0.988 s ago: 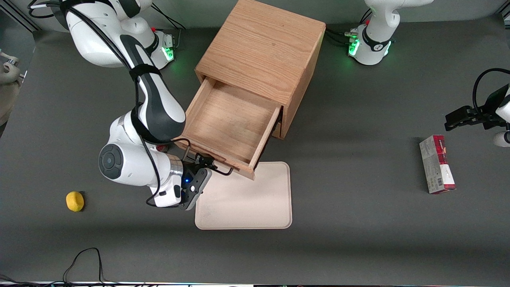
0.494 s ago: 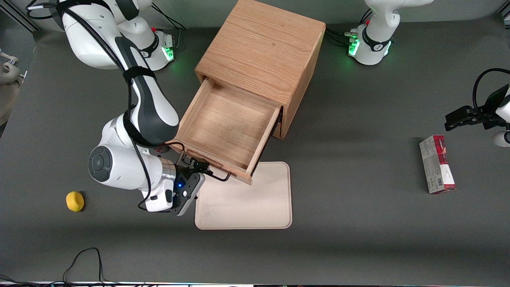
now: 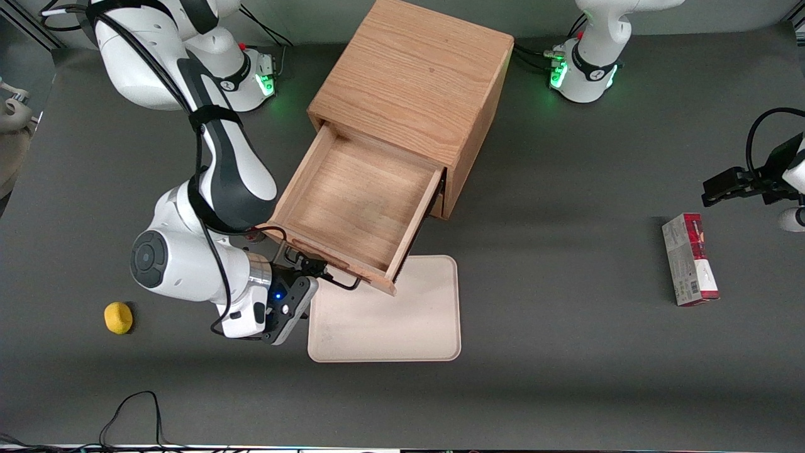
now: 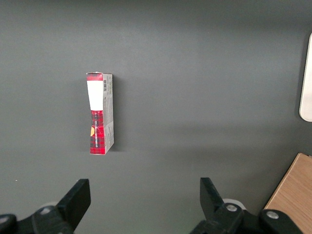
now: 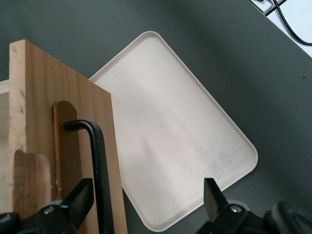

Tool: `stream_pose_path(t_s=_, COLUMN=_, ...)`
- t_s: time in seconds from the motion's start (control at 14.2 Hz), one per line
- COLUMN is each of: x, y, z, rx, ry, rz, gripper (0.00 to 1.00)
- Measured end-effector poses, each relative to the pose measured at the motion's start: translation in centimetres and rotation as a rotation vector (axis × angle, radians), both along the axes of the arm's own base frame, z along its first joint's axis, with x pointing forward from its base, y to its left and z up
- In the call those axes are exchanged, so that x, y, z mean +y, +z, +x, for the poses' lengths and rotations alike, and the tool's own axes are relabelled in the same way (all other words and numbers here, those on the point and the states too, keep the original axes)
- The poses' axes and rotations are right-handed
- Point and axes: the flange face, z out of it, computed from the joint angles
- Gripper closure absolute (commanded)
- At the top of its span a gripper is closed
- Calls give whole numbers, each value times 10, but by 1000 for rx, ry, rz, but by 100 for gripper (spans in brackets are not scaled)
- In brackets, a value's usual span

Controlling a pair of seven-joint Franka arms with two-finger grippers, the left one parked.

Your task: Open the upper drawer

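Observation:
The oak cabinet (image 3: 415,75) stands at the middle of the table. Its upper drawer (image 3: 352,195) is pulled far out toward the front camera and its inside is bare. A thin black wire handle (image 3: 336,281) (image 5: 100,165) runs along the drawer front (image 5: 58,87). My gripper (image 3: 305,269) (image 5: 147,192) is at that handle, open. The handle's bar passes between the two fingers, close to one finger (image 5: 80,195). The other finger (image 5: 213,195) hangs over the tray.
A cream tray (image 3: 390,321) (image 5: 175,136) lies flat under and in front of the open drawer. A yellow lemon-like fruit (image 3: 118,317) sits toward the working arm's end. A red and white box (image 3: 688,258) (image 4: 100,113) lies toward the parked arm's end.
The arm and gripper have moved nearer the camera and toward the working arm's end. The drawer has slid a little farther out with them.

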Motion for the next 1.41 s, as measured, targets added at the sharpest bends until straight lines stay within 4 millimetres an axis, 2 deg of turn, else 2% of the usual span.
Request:
stream_pose_path(t_s=0.28, x=-15, y=26, z=2, rx=32, ry=15, rz=1, gripper=0)
stream_pose_path(t_s=0.49, x=-29, y=58, z=-3, rx=66, ry=12, rz=-4, gripper=0)
stream_pose_path(t_s=0.71, x=-69, y=107, z=-18, rx=103, ry=-34, rz=-52, gripper=0)
stream_pose_path(t_s=0.85, x=-98, y=132, z=-39, rx=105, ry=-54, rz=-143, gripper=0)
stream_pose_path(t_s=0.99, x=-120, y=146, z=-66, rx=118, ry=-83, rz=-204, gripper=0)
stream_pose_path(t_s=1.27, x=-183, y=147, z=-118, rx=189, ry=-286, rz=-297, gripper=0)
stream_pose_path(t_s=1.41, x=-201, y=145, z=-145, rx=203, ry=-421, rz=-338, gripper=0)
